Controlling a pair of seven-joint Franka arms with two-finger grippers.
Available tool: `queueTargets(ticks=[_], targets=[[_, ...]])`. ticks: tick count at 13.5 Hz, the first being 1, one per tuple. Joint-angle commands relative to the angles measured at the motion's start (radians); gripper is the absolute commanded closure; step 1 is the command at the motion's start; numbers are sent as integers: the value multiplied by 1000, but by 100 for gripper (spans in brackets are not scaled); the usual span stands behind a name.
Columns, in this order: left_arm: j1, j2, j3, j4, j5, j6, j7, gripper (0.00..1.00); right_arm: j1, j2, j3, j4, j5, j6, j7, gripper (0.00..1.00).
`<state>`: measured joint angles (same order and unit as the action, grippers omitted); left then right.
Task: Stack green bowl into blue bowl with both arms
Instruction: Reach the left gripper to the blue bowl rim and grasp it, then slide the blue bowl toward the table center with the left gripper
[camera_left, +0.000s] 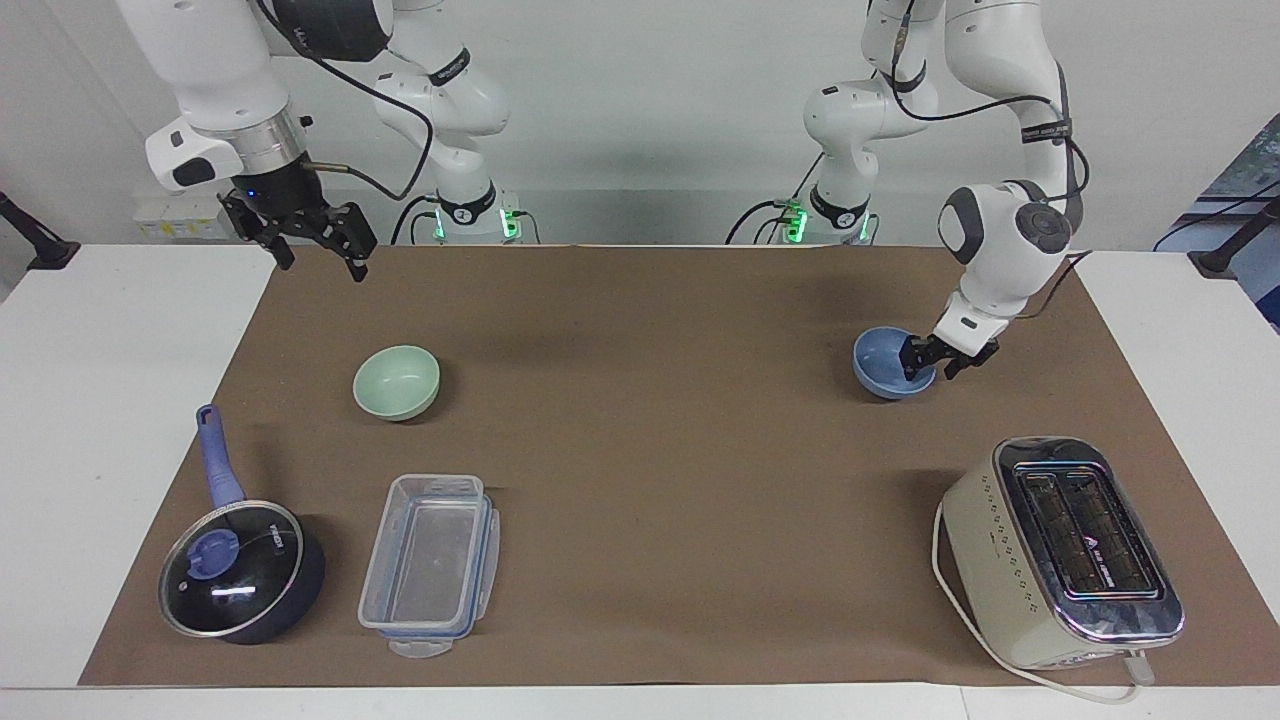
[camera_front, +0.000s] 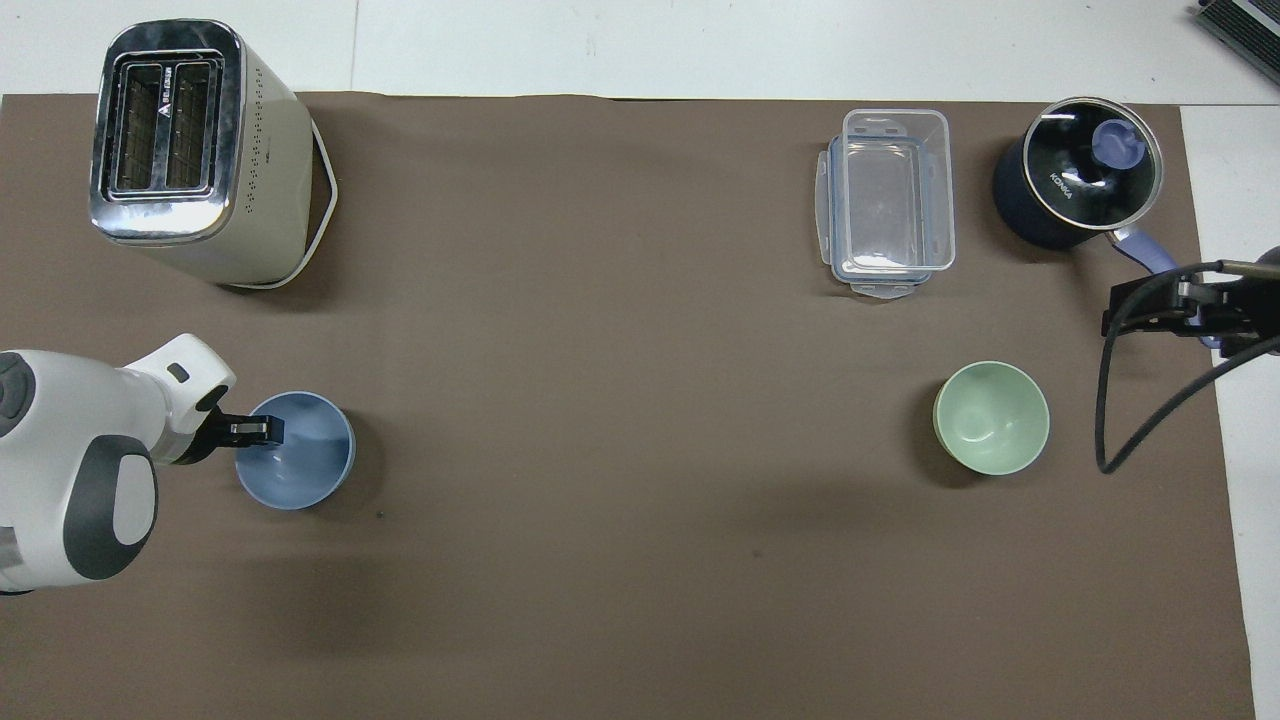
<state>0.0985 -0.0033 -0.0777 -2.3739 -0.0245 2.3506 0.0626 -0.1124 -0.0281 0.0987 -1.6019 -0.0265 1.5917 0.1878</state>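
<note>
risk: rim pinch may slip or tip the smooth round bowl if lifted off-centre | toaster (camera_left: 1063, 553) lower right, boxy cream/chrome | green bowl (camera_left: 396, 381) centre-left, matte, untouched | blue bowl (camera_left: 889, 364) centre-right, matte | left gripper (camera_left: 932, 356) closing on its rim | right gripper (camera_left: 315, 237) upper left, jaws spread, waiting

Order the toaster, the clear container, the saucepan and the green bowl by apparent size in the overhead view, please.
1. toaster
2. clear container
3. saucepan
4. green bowl
</note>
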Motion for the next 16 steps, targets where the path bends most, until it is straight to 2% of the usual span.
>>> queueTargets(ticks=[1,4,8,9,13,16], targets=[[9,-14,-2,4,0,-2,16,100,-13,-7,7,-15,5,14,-13,0],[4,-46,-5,48,-12,-118,16,100,-15,-9,7,-15,5,14,-17,0],[-3,-107,-19,122,-130,-266,16,100,-18,-7,6,-15,5,14,-28,0],[-32,-116,-16,145,-161,-289,14,100,-18,-7,4,-15,5,16,-28,0],[-130,-112,-16,162,-267,-268,3,100,-21,-9,-2,-16,5,16,-30,0],[-239,-101,-16,157,-301,-216,-53,100,-21,-9,-2,-22,5,27,-30,0]])
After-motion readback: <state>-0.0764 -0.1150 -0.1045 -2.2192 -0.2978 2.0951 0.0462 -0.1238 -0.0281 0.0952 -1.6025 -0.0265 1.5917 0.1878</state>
